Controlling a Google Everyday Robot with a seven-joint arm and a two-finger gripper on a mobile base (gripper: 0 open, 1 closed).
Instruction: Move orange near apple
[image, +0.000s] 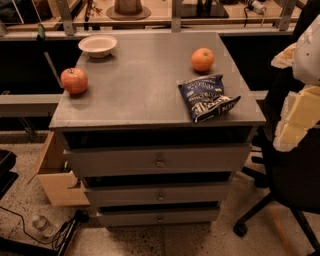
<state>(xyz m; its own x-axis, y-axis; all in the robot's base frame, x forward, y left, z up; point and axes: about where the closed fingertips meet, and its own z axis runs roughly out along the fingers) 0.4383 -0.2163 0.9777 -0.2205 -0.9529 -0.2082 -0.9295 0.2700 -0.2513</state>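
Observation:
The orange (202, 59) sits on the grey cabinet top (140, 85) at the back right. The red apple (74, 80) with a stem dimple sits at the left edge of the same top, far from the orange. My gripper (295, 117), a white and cream shape, hangs at the right edge of the view, beside the cabinet and off to the right of the orange. It touches neither fruit.
A dark blue chip bag (206, 97) lies just in front of the orange near the right front corner. A white bowl (98, 45) stands at the back left. Three drawers (159, 162) are below. A black office chair (290, 190) stands to the right.

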